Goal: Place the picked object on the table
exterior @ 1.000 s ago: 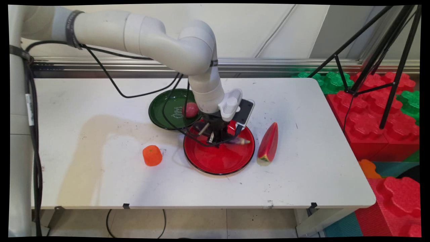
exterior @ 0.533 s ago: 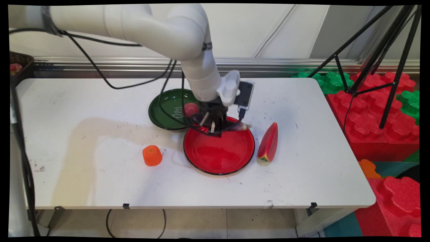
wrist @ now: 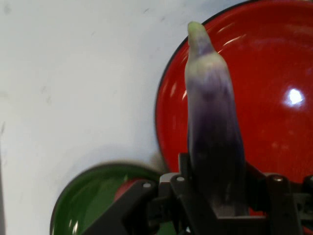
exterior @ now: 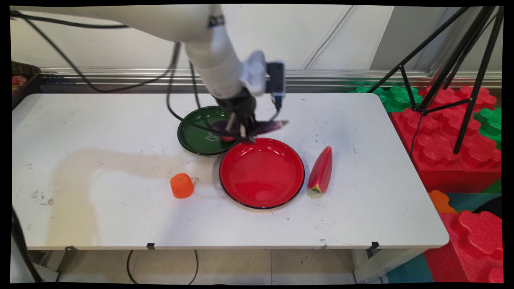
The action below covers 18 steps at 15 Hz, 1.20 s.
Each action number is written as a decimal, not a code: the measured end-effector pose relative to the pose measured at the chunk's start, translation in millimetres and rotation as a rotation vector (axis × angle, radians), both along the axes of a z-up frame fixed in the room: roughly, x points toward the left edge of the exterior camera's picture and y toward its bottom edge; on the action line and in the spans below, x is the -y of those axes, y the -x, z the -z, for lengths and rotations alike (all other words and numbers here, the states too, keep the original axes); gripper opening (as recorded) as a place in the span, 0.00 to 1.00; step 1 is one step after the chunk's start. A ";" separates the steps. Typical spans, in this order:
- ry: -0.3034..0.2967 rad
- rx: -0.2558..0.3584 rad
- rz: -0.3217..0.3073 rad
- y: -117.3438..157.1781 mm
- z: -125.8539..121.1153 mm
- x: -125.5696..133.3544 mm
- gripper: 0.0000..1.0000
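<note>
My jaws (exterior: 241,134) clamp the long purple plastic eggplant (wrist: 213,142) around its middle, lifted above the far rim of the glossy red round plate (exterior: 262,173). It seems light, stiff and smooth-skinned, so a mid-body grip suits it better

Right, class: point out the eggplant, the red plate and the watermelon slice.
eggplant (wrist: 213,122), hand view, its purple middle.
red plate (exterior: 262,176), main view, its bare centre.
watermelon slice (exterior: 321,170), main view, its red side.

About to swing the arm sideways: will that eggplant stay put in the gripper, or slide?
The eggplant looks stiff: it sticks out unsupported without drooping. Its skin seems smooth and rounded, so it may twist or slip in the gripper. Probably a light toy.
</note>
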<state>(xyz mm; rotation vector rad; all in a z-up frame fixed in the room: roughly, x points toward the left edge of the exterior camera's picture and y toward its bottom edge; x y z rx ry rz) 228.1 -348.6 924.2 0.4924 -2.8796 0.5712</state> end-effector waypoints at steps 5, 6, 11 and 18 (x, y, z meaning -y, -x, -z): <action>0.045 -0.063 -0.218 -47.4 -30.7 -28.8 0.00; 0.053 -0.076 -0.267 -57.0 -34.0 -35.8 0.00; 0.070 -0.125 -0.477 -95.2 -37.7 -69.0 0.00; 0.062 -0.146 -0.704 -142.2 -25.3 -104.1 0.00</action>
